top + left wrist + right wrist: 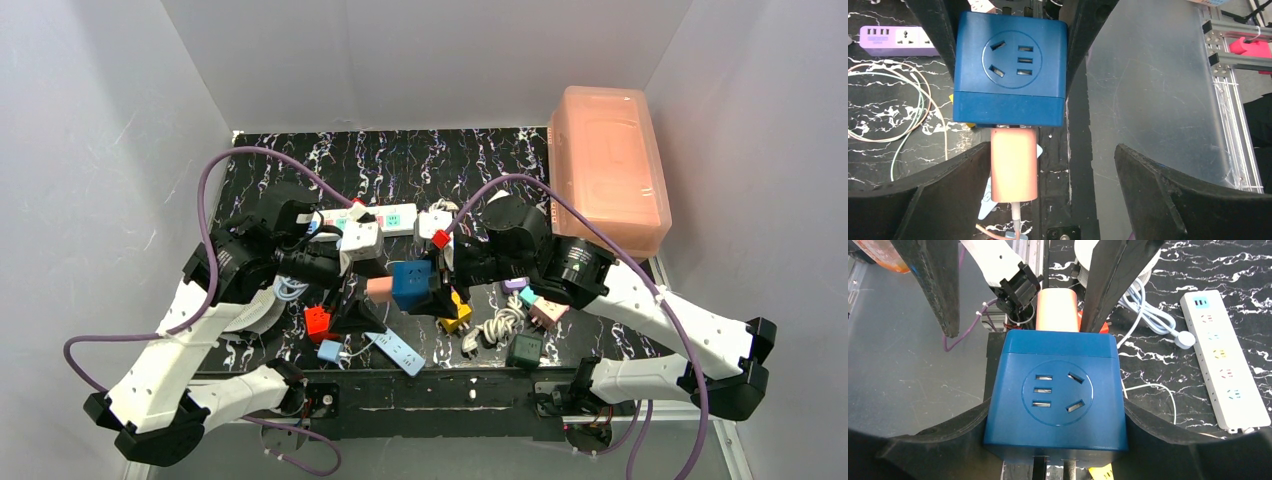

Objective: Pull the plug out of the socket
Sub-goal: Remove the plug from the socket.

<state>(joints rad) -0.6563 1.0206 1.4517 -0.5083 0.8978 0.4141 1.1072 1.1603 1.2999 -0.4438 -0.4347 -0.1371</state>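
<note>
Blue cube socket point(1055, 390) sits clamped in the right tool point(1055, 415) over the desk's point(470, 160) middle. Left tool point(1052, 160) is open around the pink plug point(1014, 165). It should centre, squeeze, then pull straight, no twisting.

Two arms, same build: left arm point(170, 360) & right arm point(680, 325) w/ white shells, black joints, black elbow caps. Thin purple cable point(204, 205) loops along each. Wrist housings black, round. Fingers point(1168, 200) matte black, broad, curved edges.
</note>
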